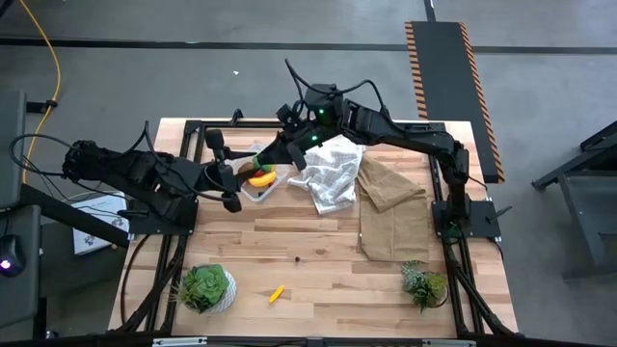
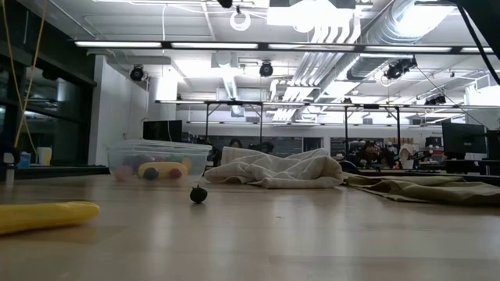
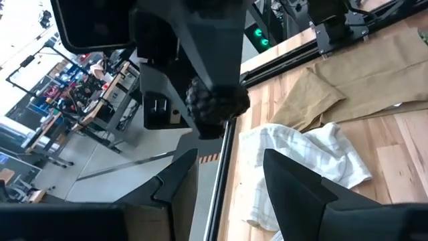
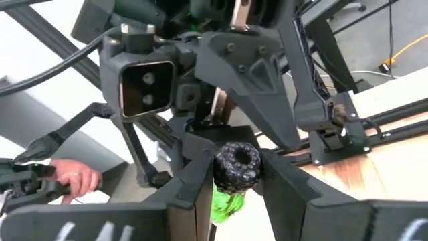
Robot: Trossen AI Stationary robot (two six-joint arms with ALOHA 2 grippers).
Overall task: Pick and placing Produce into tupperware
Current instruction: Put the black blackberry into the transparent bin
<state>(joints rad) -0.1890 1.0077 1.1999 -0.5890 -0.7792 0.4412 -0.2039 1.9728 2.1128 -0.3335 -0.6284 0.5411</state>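
The clear tupperware [image 1: 258, 183] [image 2: 158, 162] stands on the wooden table left of the white checked cloth and holds yellow, orange and other produce. My right gripper [image 1: 274, 157] [image 4: 235, 175] hangs over it, shut on a dark bumpy berry [image 4: 236, 164] [image 3: 215, 104]. Something green [image 4: 225, 204] shows below the berry. My left gripper [image 1: 226, 175] [image 3: 234, 184] is part open high above the tupperware's left side and touches nothing. A yellow banana piece [image 1: 277, 293] [image 2: 45, 216] and a tiny dark berry [image 1: 297, 258] [image 2: 198, 193] lie on the table nearer the front. My right gripper pinches the dark bumpy berry [image 4: 236, 161] between its two fingers, one finger on each side. The fingers are nearly level, high above the tupperware. The berry is lifted clear of the table and the container.
The white checked cloth [image 1: 333, 172] [image 2: 273, 170] and a tan cloth [image 1: 390, 207] [image 2: 426, 187] lie right of the tupperware. Two potted plants [image 1: 205, 287] [image 1: 424, 284] stand near the front corners. A person's hand [image 4: 73, 179] shows beyond the table.
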